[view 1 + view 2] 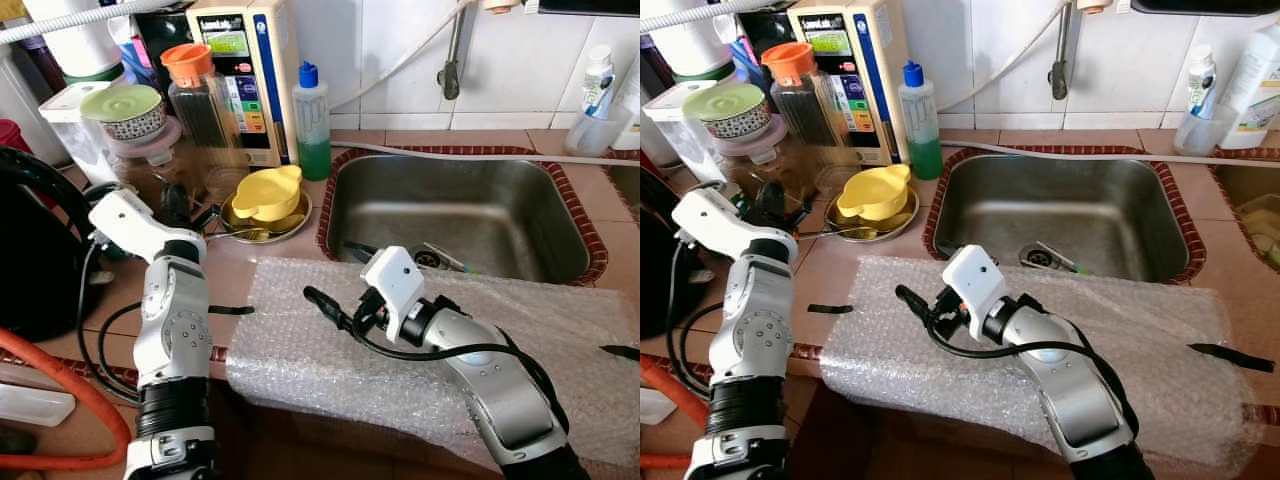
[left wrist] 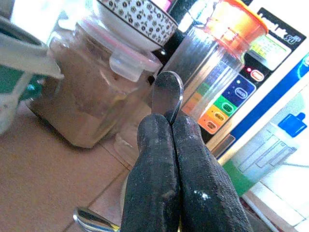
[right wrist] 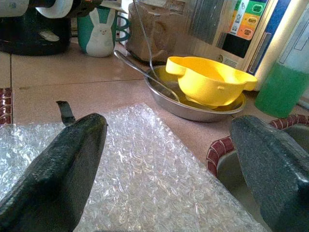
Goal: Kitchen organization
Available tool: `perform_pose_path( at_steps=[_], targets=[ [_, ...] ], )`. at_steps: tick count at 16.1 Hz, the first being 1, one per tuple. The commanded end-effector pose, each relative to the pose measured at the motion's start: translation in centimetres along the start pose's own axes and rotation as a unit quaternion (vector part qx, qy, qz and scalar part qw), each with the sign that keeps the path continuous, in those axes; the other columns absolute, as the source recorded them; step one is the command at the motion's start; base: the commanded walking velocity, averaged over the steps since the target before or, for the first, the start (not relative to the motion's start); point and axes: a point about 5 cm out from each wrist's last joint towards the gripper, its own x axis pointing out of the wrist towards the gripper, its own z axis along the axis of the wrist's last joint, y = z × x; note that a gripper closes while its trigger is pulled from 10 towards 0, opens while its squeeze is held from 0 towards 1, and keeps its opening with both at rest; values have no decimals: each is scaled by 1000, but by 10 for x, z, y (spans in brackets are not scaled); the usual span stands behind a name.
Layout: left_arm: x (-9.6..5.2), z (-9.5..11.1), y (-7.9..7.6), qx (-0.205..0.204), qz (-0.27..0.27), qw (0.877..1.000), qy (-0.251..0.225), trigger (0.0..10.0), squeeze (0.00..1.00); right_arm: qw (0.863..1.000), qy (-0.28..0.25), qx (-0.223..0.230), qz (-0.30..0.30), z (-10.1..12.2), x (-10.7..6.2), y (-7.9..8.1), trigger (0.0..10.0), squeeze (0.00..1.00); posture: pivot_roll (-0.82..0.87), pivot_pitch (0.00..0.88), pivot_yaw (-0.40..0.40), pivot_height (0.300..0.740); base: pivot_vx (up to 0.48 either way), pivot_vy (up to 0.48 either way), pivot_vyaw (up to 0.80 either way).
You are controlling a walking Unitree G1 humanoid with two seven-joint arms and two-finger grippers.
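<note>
While I watch through my left wrist camera, my left gripper has its two black fingers pressed together on the flat handle of a shiny metal spoon, whose rounded end pokes up above the fingertips. In the head views that gripper sits at the left of the counter, just beside a round steel plate. A bright yellow plastic bowl with two small ear-shaped handles rests on that plate. A second piece of metal cutlery leans on the plate's rim, its handle reaching out over the pinkish counter.

Behind the plate stands a clear jar with an orange lid, a cream-coloured water purifier with coloured buttons, and a clear bottle of green liquid with a blue cap. Farther left, a patterned bowl with a pale green lid sits on a clear container of brown powder. These crowd the space close around my left gripper.

My right gripper hovers over a sheet of bubble wrap taped along the counter's front edge, its fingers spread wide apart and holding nothing. A stainless steel sink lies just behind the wrap, to the right of the plate.
</note>
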Motion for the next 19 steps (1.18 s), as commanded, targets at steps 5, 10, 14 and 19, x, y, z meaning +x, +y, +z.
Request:
perform_pose_path(
  at_steps=[5, 10, 14, 19],
  targets=[
    [4, 11, -17, -45, -41, 998, -16, 0, 0, 1000, -7, -6, 2, 3, 2, -1, 10000, 969, -295, 46, 137, 740, 0, 0, 0],
    [5, 20, -32, -94, -74, 992, -28, 0, 0, 1000, -6, -8, 1, 3, 2, -2, 10000, 973, -294, 43, 135, 740, 0, 0, 0],
    [2, 15, -38, -109, -90, 990, -13, 0, 0, 1000, -7, -9, -2, 3, 3, -5, 10000, 969, -292, 42, 136, 740, 0, 0, 0],
    [0, 11, -42, -112, -109, 988, 2, 0, 0, 1000, -4, -18, -16, 2, 2, -12, 10000, 973, -295, 41, 138, 740, 0, 0, 0]
  ],
)
